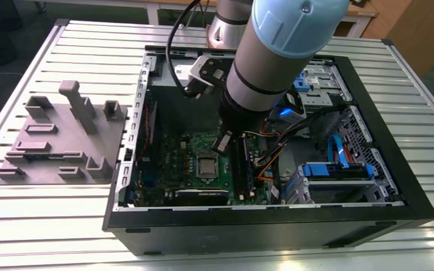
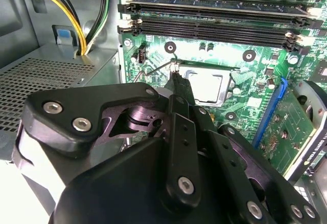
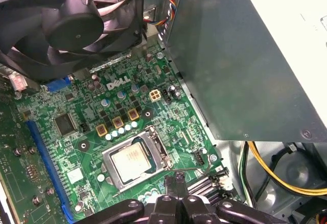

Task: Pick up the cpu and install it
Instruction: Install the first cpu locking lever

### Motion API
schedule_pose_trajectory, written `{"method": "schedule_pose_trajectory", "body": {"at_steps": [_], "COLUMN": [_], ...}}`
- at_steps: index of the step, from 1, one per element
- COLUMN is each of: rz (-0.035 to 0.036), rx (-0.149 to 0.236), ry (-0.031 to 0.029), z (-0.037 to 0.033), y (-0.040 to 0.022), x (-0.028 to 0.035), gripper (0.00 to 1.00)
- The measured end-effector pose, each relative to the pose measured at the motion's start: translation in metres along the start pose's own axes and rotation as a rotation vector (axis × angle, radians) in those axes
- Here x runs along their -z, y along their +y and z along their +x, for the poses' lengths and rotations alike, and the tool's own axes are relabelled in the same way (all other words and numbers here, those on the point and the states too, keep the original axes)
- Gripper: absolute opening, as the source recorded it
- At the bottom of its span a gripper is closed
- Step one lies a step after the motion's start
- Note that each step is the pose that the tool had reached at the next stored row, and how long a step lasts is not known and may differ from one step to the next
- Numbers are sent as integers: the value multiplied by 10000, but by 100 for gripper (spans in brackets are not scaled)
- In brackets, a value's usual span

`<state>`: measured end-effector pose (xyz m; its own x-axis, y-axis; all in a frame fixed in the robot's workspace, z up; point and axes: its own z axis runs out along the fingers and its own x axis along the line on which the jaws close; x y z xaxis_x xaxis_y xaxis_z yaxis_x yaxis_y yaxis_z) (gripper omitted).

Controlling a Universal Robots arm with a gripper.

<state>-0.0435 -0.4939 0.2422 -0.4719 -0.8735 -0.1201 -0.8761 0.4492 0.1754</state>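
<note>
The cpu (image 3: 132, 161) is already lying flat in its socket on the motherboard (image 3: 76, 132), inside the open computer case (image 1: 398, 169). The pincer (image 2: 179, 89) is hanging just above one edge of the socket, its fingers drawn close together with nothing visibly between them.

The risk, as I judge it, is the fingertips (image 2: 180, 83) catching the thin wire lever (image 2: 153, 71) beside the socket, or pressing on the frame around the chip; either could shift the cpu off its seat or bend the contacts under it. A tilted push would be doing the same harm.

Space is tight. In the first wrist view the fan (image 3: 71, 25) is overhanging one side of the board and the grey power supply (image 3: 245, 55) is walling in another. The memory slots (image 2: 214, 22) are running just beyond the socket in the second wrist view, and yellow cables (image 2: 76, 25) are dropping down beside the board edge. In the exterior view, the arm (image 1: 277, 62) is reaching down into the case from the surface's far edge, with blue drive bays (image 1: 338, 169) near it; a grey moulded plate (image 1: 63, 141) is sitting on the surface outside the case.
</note>
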Motion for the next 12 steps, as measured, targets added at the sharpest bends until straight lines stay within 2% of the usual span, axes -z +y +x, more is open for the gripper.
{"method": "schedule_pose_trajectory", "body": {"at_steps": [12], "rz": [0], "rx": [2], "ry": [0], "z": [-12], "y": [-14], "x": [0], "gripper": [10]}}
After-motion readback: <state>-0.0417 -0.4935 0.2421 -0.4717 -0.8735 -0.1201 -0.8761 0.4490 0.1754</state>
